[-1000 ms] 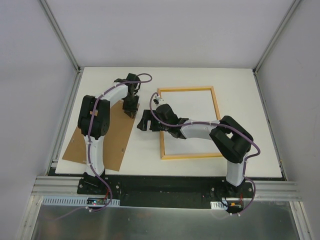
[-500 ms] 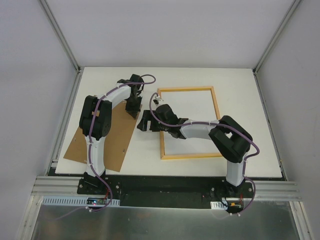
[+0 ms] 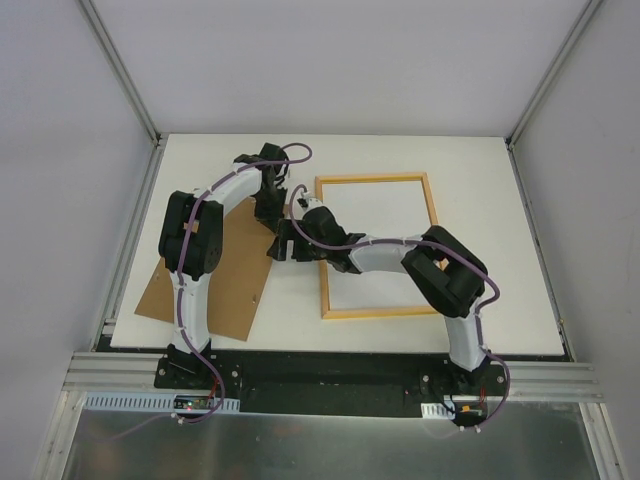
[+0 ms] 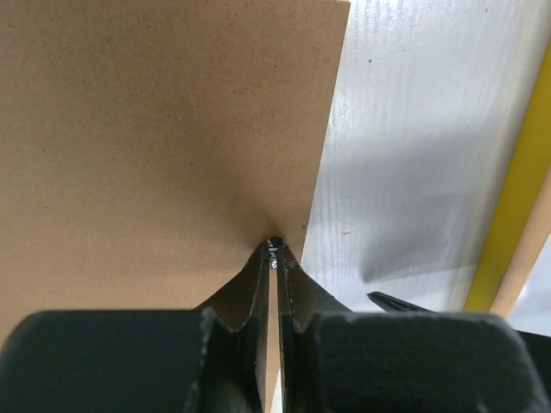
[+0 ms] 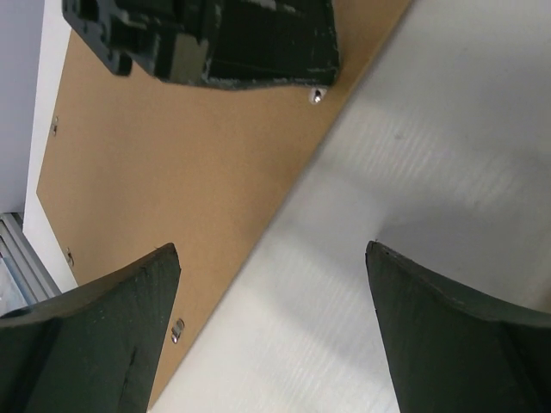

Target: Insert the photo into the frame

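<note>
1. Pinching with the left jaws, closed to a sliver, a small metal tab near the edge of the brown backing board (image 4: 155, 129).
2. Holding the right jaws spread wide, gripping nothing, above that edge and the white bench (image 5: 413, 172).
3. Seeing the frame (image 3: 385, 313) flat just right of both jaws.

We see a robotics lab test cell. A white table (image 3: 470, 165) is boxed in by plain grey panels (image 3: 330, 60), with aluminium posts (image 3: 120, 70) rising at the far corners. Two white-and-black robot arms, the left arm (image 3: 190, 240) and the right arm (image 3: 450, 275), are bolted to a black plate (image 3: 330, 365) on an aluminium rail (image 3: 560, 375) along the near edge (purple cables run along each). The frame (image 3: 370, 179) and a brown board (image 3: 220, 290) are on the table.
</note>
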`<action>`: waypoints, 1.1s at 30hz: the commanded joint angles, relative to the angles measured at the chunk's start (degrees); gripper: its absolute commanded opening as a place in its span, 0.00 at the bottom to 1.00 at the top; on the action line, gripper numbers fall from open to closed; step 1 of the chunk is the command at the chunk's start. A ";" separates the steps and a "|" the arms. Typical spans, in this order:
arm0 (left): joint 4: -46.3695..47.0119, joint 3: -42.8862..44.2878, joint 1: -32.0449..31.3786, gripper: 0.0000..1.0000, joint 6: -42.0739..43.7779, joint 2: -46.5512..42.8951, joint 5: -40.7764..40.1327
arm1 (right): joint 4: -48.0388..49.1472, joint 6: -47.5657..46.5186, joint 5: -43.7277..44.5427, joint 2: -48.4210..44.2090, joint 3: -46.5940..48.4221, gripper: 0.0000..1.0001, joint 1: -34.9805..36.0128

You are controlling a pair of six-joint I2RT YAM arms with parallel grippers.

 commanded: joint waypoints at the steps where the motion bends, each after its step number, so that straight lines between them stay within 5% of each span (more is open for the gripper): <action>1: -1.78 2.09 -0.64 0.00 -0.86 -3.50 2.59 | 0.67 -0.09 -1.01 1.97 4.18 0.91 0.50; 16: -2.83 2.80 -1.17 0.00 -0.42 -3.07 2.60 | 3.75 2.90 0.39 3.92 4.02 0.91 0.50; 22: -2.74 2.53 -2.14 0.30 0.19 -1.48 0.57 | 4.80 1.41 4.35 -4.60 -2.13 0.91 0.50; 33: -2.92 2.10 -2.66 0.28 1.16 1.24 -1.98 | 5.77 1.76 6.99 -10.41 -6.80 0.91 -0.38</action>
